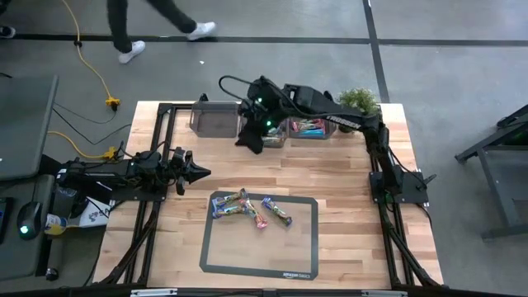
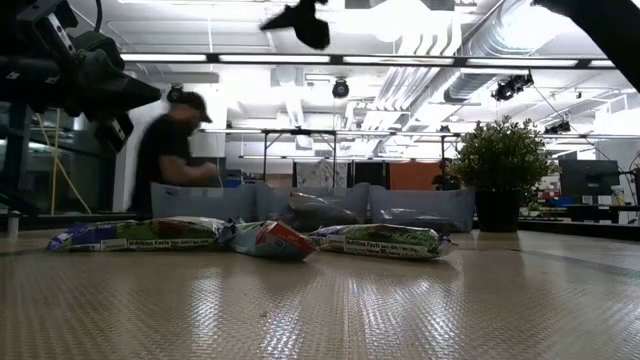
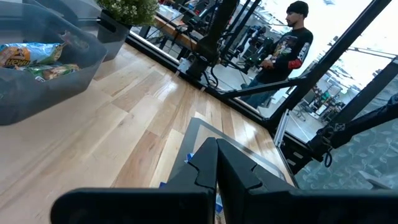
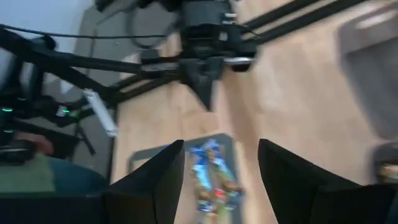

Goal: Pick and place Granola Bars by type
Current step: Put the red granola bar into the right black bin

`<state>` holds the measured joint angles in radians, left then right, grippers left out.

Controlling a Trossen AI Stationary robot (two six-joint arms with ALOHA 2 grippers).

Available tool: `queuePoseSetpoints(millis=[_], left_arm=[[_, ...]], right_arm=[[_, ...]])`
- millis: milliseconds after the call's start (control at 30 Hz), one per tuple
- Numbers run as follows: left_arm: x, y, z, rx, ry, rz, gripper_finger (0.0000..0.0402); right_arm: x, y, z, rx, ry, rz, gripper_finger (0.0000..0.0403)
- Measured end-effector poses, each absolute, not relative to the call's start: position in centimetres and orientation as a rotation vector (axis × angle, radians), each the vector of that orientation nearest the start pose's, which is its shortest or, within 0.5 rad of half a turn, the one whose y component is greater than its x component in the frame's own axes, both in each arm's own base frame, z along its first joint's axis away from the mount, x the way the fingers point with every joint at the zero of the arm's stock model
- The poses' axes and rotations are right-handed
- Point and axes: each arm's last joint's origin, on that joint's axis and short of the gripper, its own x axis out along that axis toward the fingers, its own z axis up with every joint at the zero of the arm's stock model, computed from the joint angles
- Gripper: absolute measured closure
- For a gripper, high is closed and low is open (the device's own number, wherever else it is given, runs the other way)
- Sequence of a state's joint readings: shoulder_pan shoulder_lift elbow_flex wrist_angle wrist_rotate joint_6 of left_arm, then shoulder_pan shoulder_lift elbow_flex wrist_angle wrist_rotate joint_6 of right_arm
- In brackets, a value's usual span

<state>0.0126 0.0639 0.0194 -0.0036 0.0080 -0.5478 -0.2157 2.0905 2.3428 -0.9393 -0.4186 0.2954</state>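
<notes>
My right gripper (image 1: 250,140) hangs above the back of the table by the clear bins (image 1: 216,118), fingers (image 4: 155,177) spread apart and empty. My left gripper (image 1: 200,172) waits over the table's left side, pinched closed on nothing, tip aimed at three o'clock.

From overhead, the Granola Bars (image 1: 250,208) lie in a loose cluster inside the upper part of the dark-bordered mat (image 1: 259,234). The left one lies roughly nine-to-three. Another, touching it, slants from eleven to five. The right one runs ten to four, just beside the rest. More wrapped bars sit in the rightmost bin (image 1: 310,127), near the potted plant (image 1: 358,101).

A person (image 2: 172,150) stands beyond the table.
</notes>
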Motion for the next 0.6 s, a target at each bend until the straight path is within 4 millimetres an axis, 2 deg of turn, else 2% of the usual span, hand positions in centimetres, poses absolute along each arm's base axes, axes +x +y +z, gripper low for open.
queuePoseSetpoints(millis=[333,600], left_arm=[[10.1,0.1,16.5,-0.548,0.046,0.018,0.0401],[10.1,0.1,16.5,-0.548,0.046,0.018,0.0401]], right_arm=[[44.8,-0.1,39.6,0.569,0.709,0.234,0.0214],[44.8,5.4,39.7,0.545,0.69,0.18,0.0214]])
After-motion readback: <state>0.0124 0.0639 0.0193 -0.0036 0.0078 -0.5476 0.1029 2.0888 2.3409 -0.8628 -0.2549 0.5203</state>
